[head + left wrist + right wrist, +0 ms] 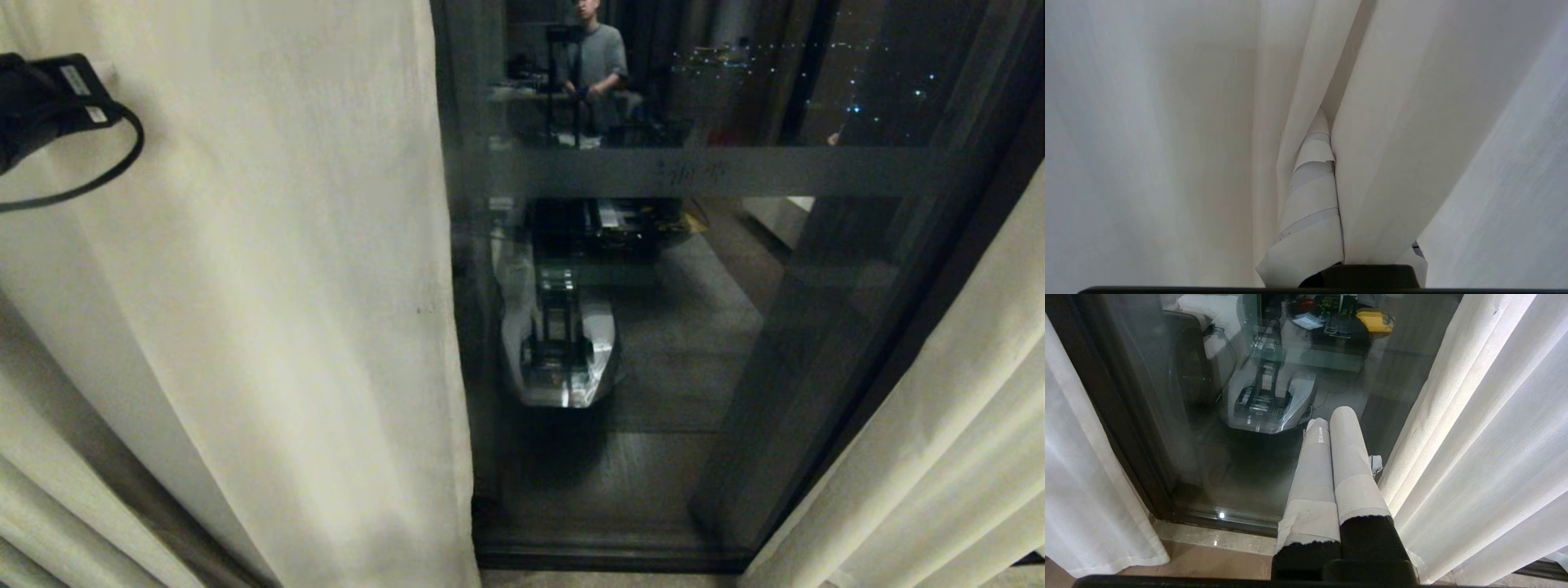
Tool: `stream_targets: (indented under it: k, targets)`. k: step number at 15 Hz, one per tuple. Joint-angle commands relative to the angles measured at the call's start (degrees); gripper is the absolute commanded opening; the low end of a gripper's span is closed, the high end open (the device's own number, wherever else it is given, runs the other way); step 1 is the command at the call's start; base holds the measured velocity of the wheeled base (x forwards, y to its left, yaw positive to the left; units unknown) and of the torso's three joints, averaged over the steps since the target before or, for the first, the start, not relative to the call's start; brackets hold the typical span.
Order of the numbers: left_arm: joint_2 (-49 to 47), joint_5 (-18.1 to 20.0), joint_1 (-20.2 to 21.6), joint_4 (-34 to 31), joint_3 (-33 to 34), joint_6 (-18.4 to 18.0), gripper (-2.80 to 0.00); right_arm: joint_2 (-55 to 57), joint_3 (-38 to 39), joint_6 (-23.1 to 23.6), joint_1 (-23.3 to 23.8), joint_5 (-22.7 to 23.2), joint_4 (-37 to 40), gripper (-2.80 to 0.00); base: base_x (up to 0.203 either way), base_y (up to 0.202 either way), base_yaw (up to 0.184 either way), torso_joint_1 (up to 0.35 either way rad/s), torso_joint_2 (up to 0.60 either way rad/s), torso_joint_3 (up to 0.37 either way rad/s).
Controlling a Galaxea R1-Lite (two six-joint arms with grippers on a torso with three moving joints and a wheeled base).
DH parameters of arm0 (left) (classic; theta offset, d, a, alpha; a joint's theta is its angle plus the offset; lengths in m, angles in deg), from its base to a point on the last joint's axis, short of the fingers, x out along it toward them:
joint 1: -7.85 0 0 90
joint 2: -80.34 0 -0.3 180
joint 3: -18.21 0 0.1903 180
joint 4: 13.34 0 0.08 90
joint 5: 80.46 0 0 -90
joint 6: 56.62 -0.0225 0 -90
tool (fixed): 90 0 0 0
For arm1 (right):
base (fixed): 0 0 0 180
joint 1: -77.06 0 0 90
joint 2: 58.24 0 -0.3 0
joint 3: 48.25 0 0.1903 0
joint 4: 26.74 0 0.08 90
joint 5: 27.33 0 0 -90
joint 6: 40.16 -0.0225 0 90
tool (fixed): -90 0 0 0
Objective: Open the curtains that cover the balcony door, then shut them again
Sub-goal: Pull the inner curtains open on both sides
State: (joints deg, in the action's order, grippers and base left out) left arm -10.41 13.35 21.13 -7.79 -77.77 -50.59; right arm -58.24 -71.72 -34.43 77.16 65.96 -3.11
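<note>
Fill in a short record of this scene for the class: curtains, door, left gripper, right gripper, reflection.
curtains: left curtain and right curtain drawn apart, glass exposed between them
door: dark-framed glass door, frosted band across it
left gripper: left gripper shut on a fold of the left curtain
right gripper: right gripper shut, empty, low beside the right curtain
reflection: person and robot base mirrored in the glass
</note>
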Motion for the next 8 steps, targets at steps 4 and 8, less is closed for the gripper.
stream_targets:
  k: [4,8]
  targets:
    - [-9.3,14.3,13.4,-0.4,-9.8,0.7,-2.80,0.1,0.0,0.1,0.0,0.0,0.0,-2.80,0.000,0.000,0.000,0.000,0.00,0.000]
    - [-18.5,21.8,21.5,-0.6,-20.1,1.5,-2.80,0.1,0.0,0.1,0.0,0.0,0.0,-2.80,0.000,0.000,0.000,0.000,0.00,0.000]
